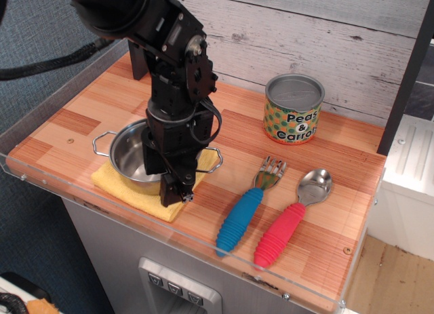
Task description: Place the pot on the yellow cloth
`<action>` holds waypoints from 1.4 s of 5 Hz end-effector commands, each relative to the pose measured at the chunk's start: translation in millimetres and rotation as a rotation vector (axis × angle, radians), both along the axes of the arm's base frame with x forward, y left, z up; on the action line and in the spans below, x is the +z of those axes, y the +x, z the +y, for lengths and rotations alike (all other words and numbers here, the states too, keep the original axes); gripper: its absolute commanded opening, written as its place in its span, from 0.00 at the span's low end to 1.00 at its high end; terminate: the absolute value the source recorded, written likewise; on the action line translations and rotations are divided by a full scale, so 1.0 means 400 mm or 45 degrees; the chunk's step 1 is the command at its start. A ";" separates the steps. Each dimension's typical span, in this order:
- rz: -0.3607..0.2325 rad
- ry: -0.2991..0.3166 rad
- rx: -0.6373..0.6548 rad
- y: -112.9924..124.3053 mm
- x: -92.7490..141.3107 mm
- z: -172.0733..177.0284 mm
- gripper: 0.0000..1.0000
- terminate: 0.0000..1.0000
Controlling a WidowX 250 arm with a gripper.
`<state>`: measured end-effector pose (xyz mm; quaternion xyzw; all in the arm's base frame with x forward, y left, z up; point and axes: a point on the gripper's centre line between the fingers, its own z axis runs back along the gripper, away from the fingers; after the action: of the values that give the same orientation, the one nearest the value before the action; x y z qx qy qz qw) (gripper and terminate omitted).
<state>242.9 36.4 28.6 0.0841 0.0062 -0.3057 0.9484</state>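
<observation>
The shiny steel pot [129, 157] with two wire loop handles sits on the pale-yellow cloth [121, 186] near the table's front left edge. The cloth shows under the pot's front and to its right. My black gripper [171, 189] reaches down over the pot's near right rim, with its fingers closed on that rim. The arm hides the right part of the pot. The pot's right handle [211, 162] sticks out past the gripper.
A "Peas & Carrots" tin can [293, 109] stands at the back. A fork with a blue handle [244, 216] and a spoon with a red handle [288, 224] lie to the right. A clear plastic rim [203, 243] edges the wooden table.
</observation>
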 end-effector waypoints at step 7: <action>-0.265 -0.168 0.750 0.168 0.224 0.155 1.00 0.00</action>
<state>305.1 90.5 97.9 0.0396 -0.0616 -0.0058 0.9973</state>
